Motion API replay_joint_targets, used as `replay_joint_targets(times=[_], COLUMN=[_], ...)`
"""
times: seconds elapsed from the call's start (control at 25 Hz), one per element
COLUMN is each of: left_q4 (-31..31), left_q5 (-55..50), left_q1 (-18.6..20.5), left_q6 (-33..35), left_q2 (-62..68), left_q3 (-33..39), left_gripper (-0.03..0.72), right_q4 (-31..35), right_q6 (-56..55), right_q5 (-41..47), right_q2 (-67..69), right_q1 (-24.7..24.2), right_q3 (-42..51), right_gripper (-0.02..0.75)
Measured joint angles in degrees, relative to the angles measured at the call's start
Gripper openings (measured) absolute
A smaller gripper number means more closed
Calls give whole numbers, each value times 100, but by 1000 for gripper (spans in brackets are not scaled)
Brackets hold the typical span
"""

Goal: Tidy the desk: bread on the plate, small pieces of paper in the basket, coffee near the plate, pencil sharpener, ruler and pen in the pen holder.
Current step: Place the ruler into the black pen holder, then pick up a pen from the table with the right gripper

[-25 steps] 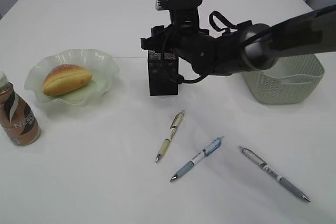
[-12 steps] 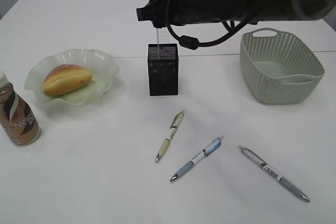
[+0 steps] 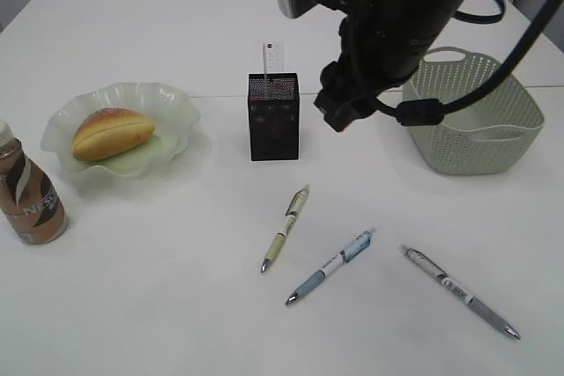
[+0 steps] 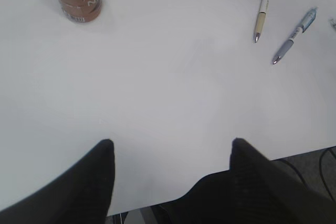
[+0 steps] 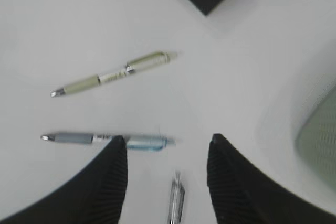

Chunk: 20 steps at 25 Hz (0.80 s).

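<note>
Listing left to right: left gripper [image 4: 170, 148], jaws wide apart, empty, over bare desk [image 4: 157, 93]. Olive pen [image 5: 113, 73] upper left in the right wrist view; blue pen [image 5: 105, 139] touching the left fingertip line, long axis crosswise to the jaws; grey pen [image 5: 176, 198] between them, cut off. Right gripper [image 5: 167, 145] parted, empty, nearer. Ruler [image 3: 273, 57] upright in pen holder [image 3: 274, 117].

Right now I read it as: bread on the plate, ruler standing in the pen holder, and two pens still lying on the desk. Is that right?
Not quite. The bread is on the plate and the ruler stands in the pen holder, but the exterior view shows three pens on the desk, not two: an olive pen, a blue pen and a grey pen.
</note>
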<state>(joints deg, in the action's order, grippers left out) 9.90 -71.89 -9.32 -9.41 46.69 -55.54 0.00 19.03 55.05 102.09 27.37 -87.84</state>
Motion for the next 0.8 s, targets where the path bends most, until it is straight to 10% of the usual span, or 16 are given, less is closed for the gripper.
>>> replay_joint_targets(times=[0.44,0.8], left_q4=[0,0], left_q5=[0,0], left_q1=[0,0], left_q6=[0,0], left_q2=[0,0], left_q3=[0,0], left_gripper=[497,497], right_q4=[-171,285], right_q6=[-569,-493], right_q5=[1487,1487], right_q2=[-440,-1268], right_q1=[0,-339], right_q3=[266,2411], right_gripper=[396,396])
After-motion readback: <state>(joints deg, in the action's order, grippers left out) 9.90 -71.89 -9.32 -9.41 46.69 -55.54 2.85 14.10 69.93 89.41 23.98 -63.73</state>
